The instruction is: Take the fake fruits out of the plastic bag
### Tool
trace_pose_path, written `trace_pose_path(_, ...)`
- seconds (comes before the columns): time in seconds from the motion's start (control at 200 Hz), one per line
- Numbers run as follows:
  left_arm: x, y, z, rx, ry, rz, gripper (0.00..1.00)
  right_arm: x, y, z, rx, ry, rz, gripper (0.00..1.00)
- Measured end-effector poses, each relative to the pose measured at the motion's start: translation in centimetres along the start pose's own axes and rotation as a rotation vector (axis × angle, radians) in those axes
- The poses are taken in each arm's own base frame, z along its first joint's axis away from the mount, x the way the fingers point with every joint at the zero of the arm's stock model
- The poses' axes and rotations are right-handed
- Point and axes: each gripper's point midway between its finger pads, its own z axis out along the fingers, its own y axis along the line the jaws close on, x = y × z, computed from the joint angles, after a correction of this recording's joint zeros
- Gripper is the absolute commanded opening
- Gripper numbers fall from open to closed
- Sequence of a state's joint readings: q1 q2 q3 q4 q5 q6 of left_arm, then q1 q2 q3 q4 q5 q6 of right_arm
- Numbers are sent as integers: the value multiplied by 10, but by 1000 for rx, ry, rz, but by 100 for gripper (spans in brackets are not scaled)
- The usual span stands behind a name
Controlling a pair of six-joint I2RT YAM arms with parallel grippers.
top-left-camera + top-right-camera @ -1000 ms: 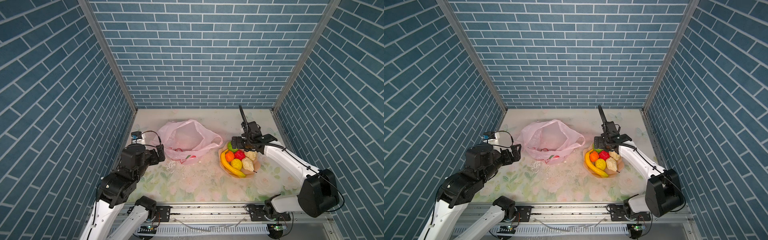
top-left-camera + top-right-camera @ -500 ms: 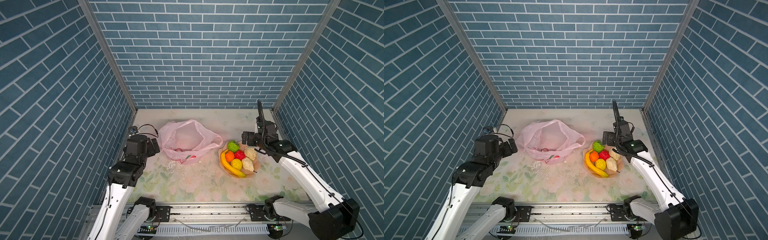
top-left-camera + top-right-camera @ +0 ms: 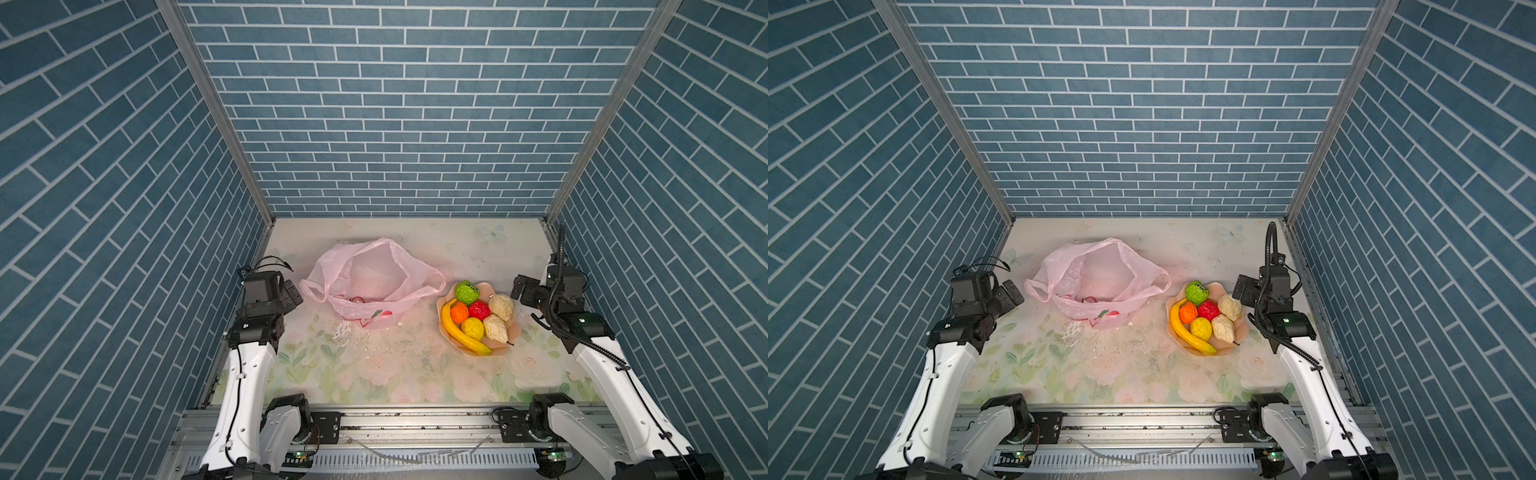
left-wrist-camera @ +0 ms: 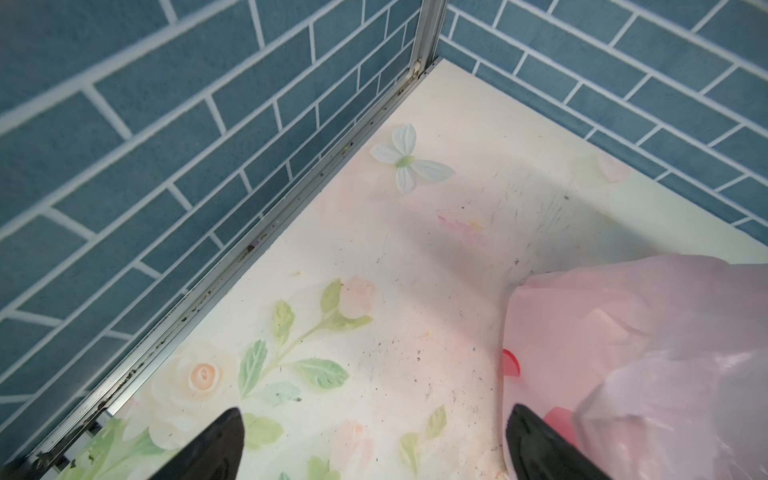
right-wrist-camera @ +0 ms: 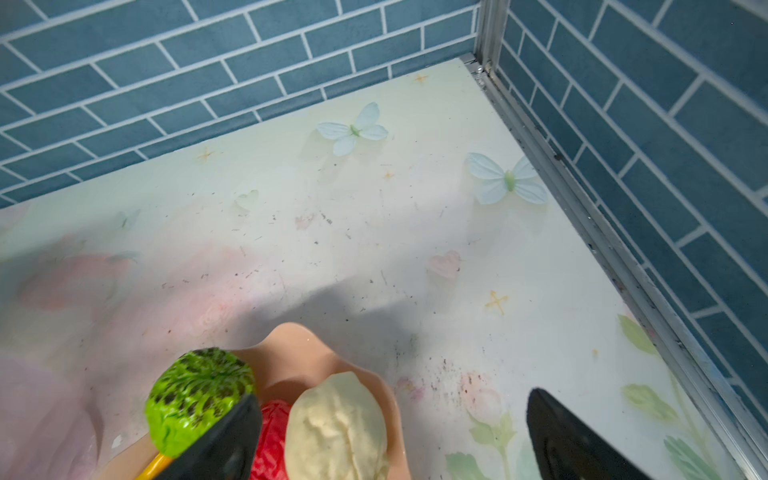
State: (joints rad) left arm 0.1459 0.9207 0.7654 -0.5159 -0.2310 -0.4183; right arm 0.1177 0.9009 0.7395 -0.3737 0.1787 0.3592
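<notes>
Together, fake fruits in bowl

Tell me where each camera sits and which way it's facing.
Top views: high over the front rail, looking down toward the back wall; left arm, right arm, plastic bag, bowl of fake fruits.
Left wrist: on the left arm, looking past its open jaws at the left back corner and bag edge.
Right wrist: on the right arm, looking past its open jaws at the right back corner and bowl.
Shared: bag, top and left wrist; bowl, top and right wrist.

Bright, even light; blurred wrist-view edges
</notes>
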Motion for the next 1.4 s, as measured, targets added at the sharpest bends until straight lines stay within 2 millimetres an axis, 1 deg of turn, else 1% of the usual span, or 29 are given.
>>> trace_pose_path(0.25, 8, 9, 28, -59, -53, 7, 99, 10, -23, 13, 79, -28, 26, 98)
trace_pose_path(0.395, 18, 8, 47, -49, -90, 47, 99, 13, -36, 19, 128, -64, 39, 99)
trace_pose_path(0.49, 25, 2, 61, -17, -108, 73, 99, 15, -41, 22, 143, -90, 46, 99)
trace_pose_path(0.58, 30, -8, 74, 38, -128, 93, 99, 16, -43, 25, 152, -113, 51, 99)
trace_pose_path(0.715, 35, -23, 89, 115, -158, 130, 99, 11, -47, 28, 169, -150, 59, 99)
trace_pose_path(0.845, 38, -33, 95, 180, -214, 165, 99, 6, -50, 32, 190, -169, 51, 99)
trace_pose_path(0.97, 42, -42, 98, 241, -252, 186, 99, 5, -54, 36, 209, -175, 49, 99)
trace_pose_path(1.15, 34, -60, 100, 324, -306, 211, 99, 8, -58, 43, 224, -185, 50, 99)
trace_pose_path(1.295, 38, -67, 103, 361, -297, 233, 99, 10, -61, 49, 235, -200, 41, 99)
trace_pose_path(1.4, 33, -74, 101, 388, -313, 246, 99, 8, -63, 55, 244, -212, 40, 99)
